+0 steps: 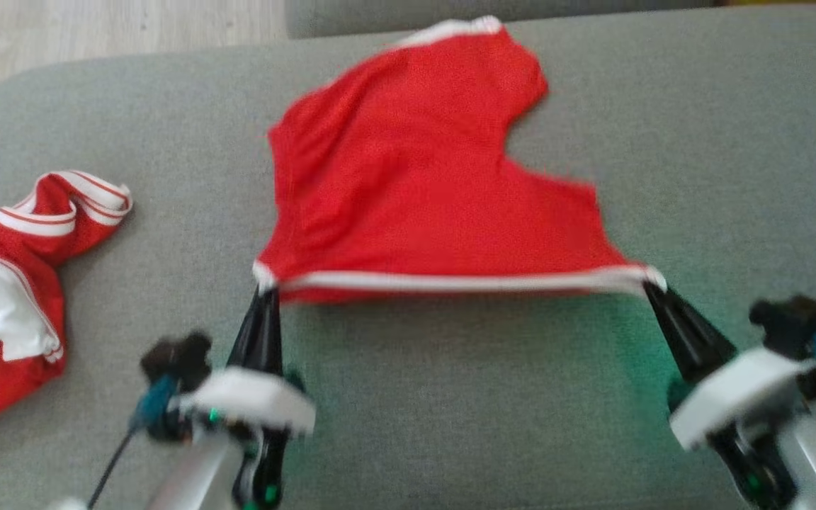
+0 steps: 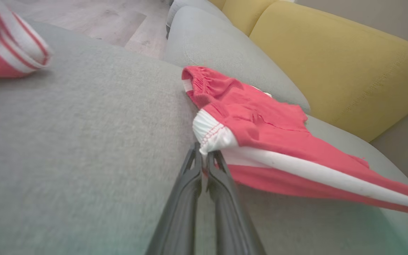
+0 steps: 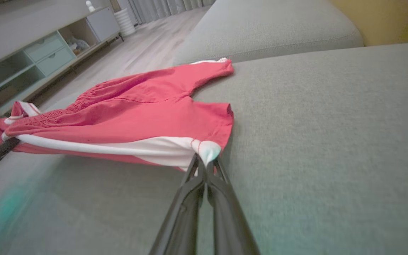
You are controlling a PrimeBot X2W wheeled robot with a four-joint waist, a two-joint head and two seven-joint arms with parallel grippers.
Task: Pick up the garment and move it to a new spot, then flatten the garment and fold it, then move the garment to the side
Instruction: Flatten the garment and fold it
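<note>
So I'm looking down through the head cam and both arms have the red shorts [image 1: 415,177] by the same white-striped edge. The left gripper [image 1: 265,292] is pinched tight on the left corner and the right gripper [image 1: 654,287] is pinched tight on the right corner, each with just the white trim caught between its tips. That edge is pulled into a straight taut line between the two and sits lifted a bit off the grey sofa cushion [image 1: 720,156], with a shadow under it. The rest of the fabric slopes away from me and its far end lies on the cushion near the back seam, so roughly mid-cushion overall. Off to my left there's a second red and white garment [image 1: 18,283] crumpled on the same cushion, well apart from the shorts. Left wrist cam shows a yellow backrest [image 2: 331,60] behind the cushions, right wrist cam shows a pale cabinet [image 3: 30,60] across the wood floor [image 3: 147,46]. Head view is kinda motion-blurred
</note>
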